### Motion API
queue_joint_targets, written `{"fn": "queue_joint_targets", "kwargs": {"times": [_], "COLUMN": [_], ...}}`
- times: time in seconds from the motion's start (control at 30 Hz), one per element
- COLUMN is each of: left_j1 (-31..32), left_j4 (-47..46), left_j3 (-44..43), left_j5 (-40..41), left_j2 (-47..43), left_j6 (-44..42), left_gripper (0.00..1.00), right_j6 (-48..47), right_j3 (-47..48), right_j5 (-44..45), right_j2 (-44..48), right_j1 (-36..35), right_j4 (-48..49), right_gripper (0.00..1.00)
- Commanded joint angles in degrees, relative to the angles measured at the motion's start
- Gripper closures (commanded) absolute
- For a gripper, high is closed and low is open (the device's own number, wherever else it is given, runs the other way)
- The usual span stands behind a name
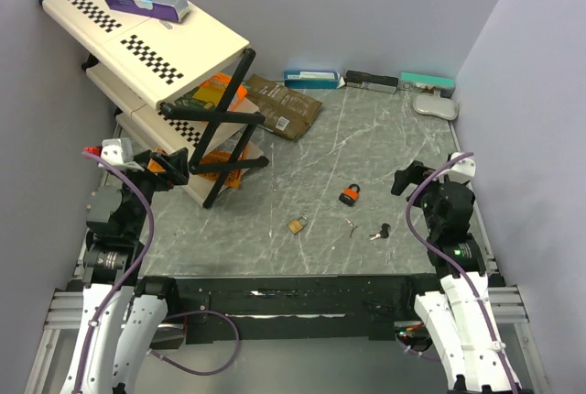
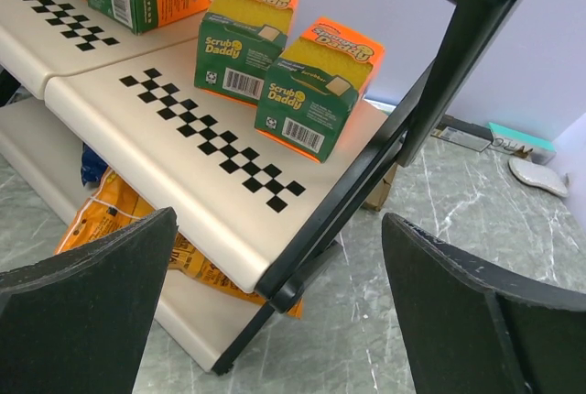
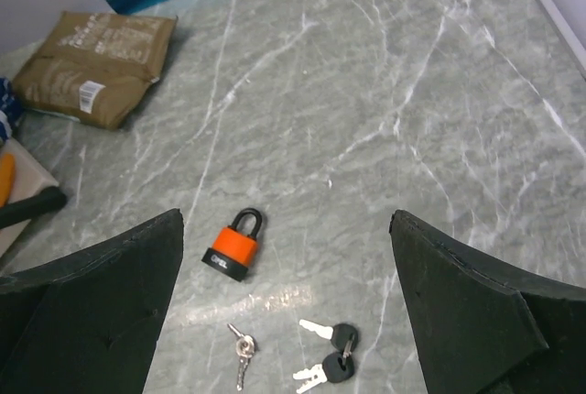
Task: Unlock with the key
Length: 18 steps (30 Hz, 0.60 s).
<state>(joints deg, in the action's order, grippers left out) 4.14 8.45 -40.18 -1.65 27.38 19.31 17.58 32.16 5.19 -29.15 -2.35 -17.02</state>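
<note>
Grey marble-patterned table (image 1: 366, 137) lies between pale walls, and both arms stand at its near edge. The orange padlock (image 3: 234, 246) lies flat near the middle of the table, its black shackle closed and pointing away from the arms. Just in front of it lie a small silver key (image 3: 241, 353) and, beside that on the right, a bunch of black-headed keys (image 3: 330, 366); none of them touches the padlock. A smaller brass padlock (image 1: 297, 225) lies to the left of the keys. The right gripper (image 3: 286, 270) hovers above these things with its jaws wide apart and nothing between them. The left gripper (image 2: 279, 275) is also fully spread and holds nothing; it faces a white shelf rack (image 1: 165, 37) with checker marks, on which green and orange sponge boxes (image 2: 316, 92) stand. A brown packet (image 1: 284, 105) lies far behind.
</note>
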Motion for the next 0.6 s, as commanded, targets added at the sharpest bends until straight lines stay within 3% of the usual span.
{"fn": "queue_joint_targets", "kwargs": {"times": [0.0, 0.3, 0.57], "left_j1": [0.16, 0.08, 0.08], "left_j4": [-0.71, 1.13, 1.13], "left_j3": [-1.48, -2.44, -1.91], "left_j5": [0.15, 1.47, 1.3], "left_j2": [-1.01, 1.36, 2.41], "left_j6": [0.29, 0.38, 0.2], "left_gripper": [0.01, 0.01, 0.01], "right_j6": [0.79, 0.26, 0.08], "right_j3": [2.29, 5.63, 6.07], "right_j5": [1.05, -4.84, -11.08], "right_j2": [-1.18, -7.67, -19.97], "right_j1": [0.24, 0.15, -3.25], "right_j4": [-1.53, -1.79, -4.6], "right_gripper": [0.01, 0.01, 0.03]}}
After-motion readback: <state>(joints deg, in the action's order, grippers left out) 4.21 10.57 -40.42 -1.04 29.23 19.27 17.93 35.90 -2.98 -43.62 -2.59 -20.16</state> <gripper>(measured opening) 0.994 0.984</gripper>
